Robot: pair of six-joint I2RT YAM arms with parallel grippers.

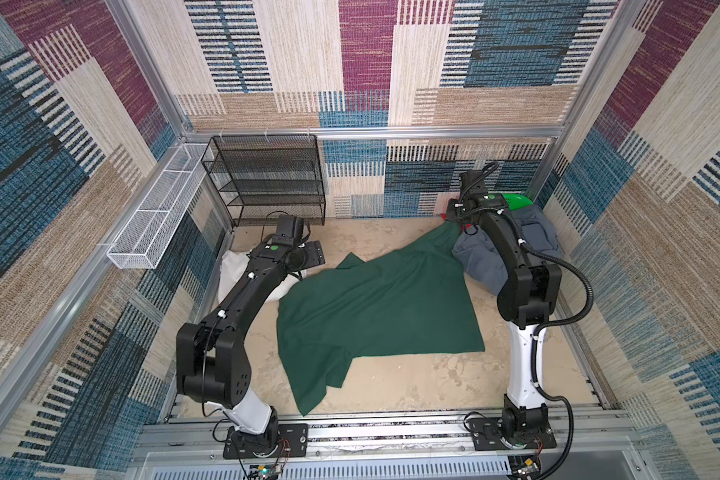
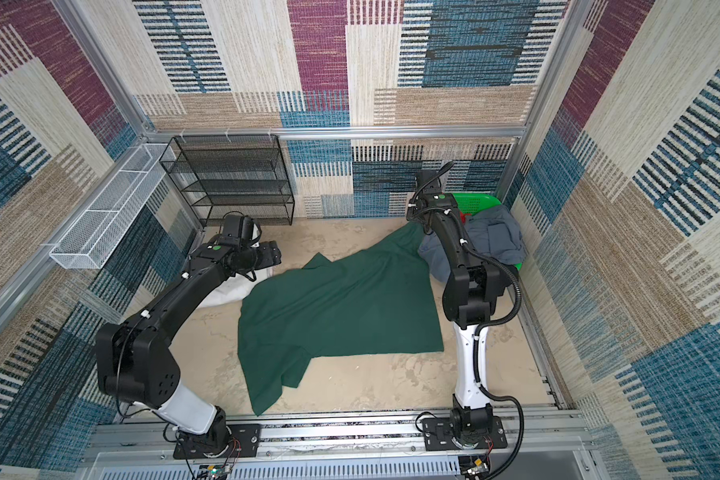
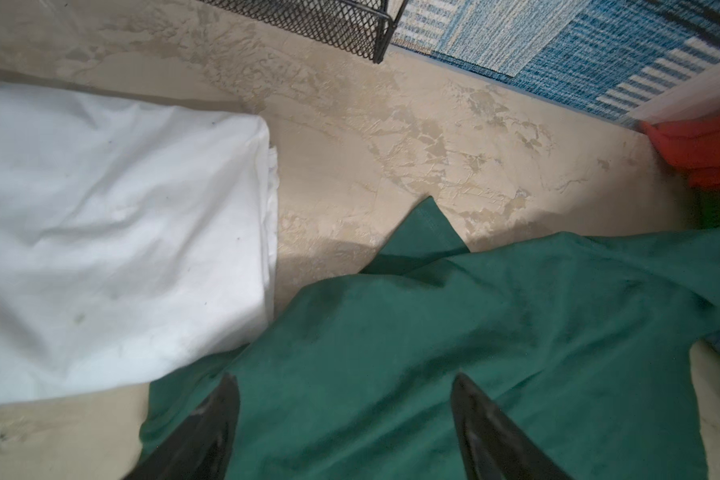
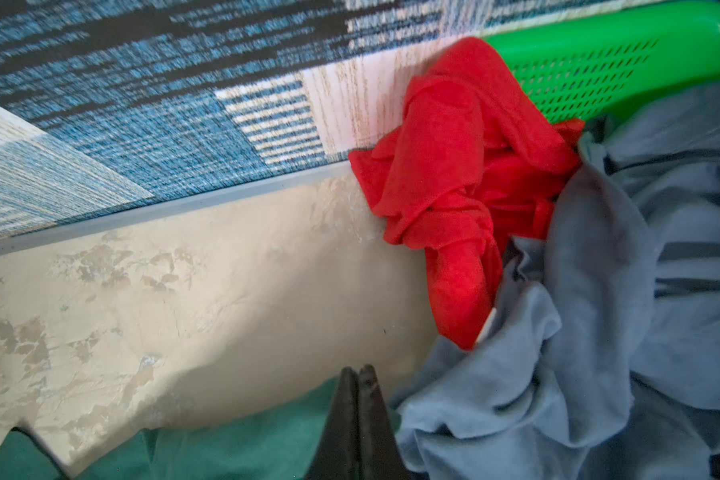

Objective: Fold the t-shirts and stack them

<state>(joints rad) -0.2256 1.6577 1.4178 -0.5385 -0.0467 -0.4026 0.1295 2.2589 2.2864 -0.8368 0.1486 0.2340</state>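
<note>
Progress first: I count one shirt done. The white shirt [image 3: 113, 232] lies folded at the far left of the counter [image 1: 412, 386], partly under my left arm. The green shirt [image 1: 375, 303] is in hand, spread across the middle but unfolded and rumpled, its left edge lapping just over the white one. The grey shirt [image 4: 599, 332] and red shirt [image 4: 454, 166] sit crumpled at the far right, spilling out of the basket [image 4: 599, 54], so I judge most of the job lies ahead, and there is no stack yet.

My left gripper [image 3: 344, 378] hovers with its jaws wide apart over the green shirt's far-left part, holding nothing. My right gripper [image 4: 357, 370] is closed tight. In both top views the cloth tapers up to it beside the grey heap, so I take it to be pinching a corner.

The green shirt's long axis runs diagonally, from a flap at the near left to that pinched point at the far right. One sleeve-like corner juts toward the far wall. I cannot tell where the collar is.
</note>
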